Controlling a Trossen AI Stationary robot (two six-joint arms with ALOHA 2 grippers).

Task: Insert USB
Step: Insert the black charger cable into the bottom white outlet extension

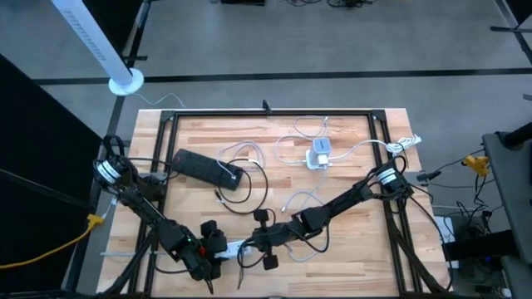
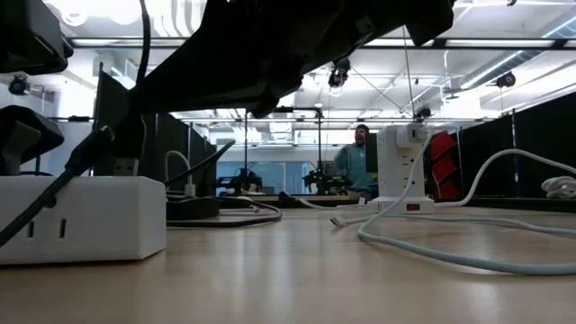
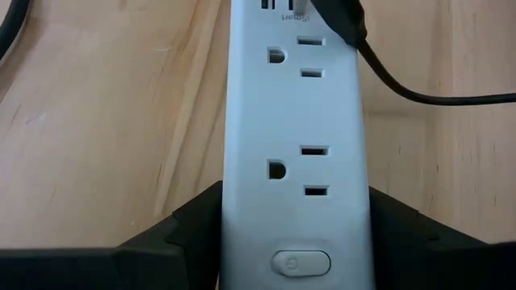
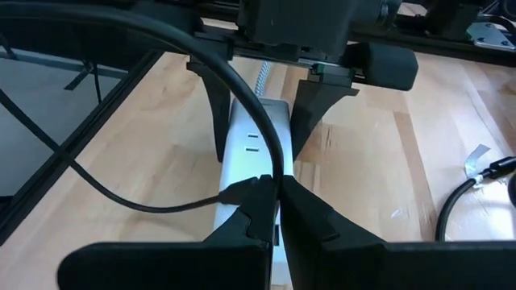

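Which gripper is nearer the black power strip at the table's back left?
Left, narrowly. The left gripper clamps the white power strip at the front edge; the right gripper sits just beyond, farther from the black power strip.

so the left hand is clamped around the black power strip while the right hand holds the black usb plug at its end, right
Not quite: the strip the left hand grips is white, not black, as the left wrist view shows. The black power strip lies untouched farther back on the table. The right hand does hold the black USB plug at the white strip's end.
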